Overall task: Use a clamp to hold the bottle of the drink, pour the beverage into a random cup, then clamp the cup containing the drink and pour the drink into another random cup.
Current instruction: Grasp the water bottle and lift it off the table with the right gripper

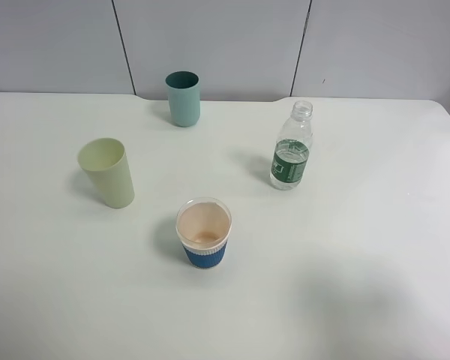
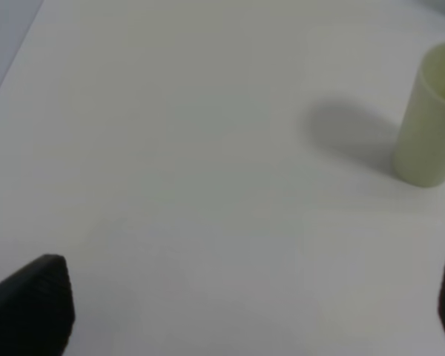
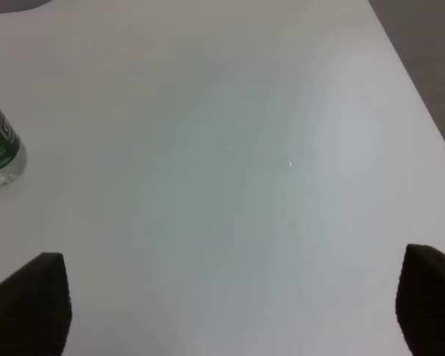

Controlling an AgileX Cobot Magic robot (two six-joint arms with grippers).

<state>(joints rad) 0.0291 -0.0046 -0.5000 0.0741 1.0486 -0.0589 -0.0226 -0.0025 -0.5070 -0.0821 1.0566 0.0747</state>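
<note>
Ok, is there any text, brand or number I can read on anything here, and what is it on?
The bottle has a green label with pale print: too small and blurred to read in any view.
The pale cup, teal cup and paper cup: no text showing.
Nothing else carries writing.

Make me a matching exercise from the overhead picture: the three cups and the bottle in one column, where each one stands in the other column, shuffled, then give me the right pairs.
Things:
1. teal plastic tumbler
2. pale yellow-green tapered plastic tumbler
3. short paper cup with a ribbed dark blue sleeve
4. small clear plastic bottle with a dark green label

Places in the exterior high view:
A. at the right
B. nearest the front
C. at the left
D. farthest back

Pairs: 1-D, 2-C, 3-B, 4-A.
</note>
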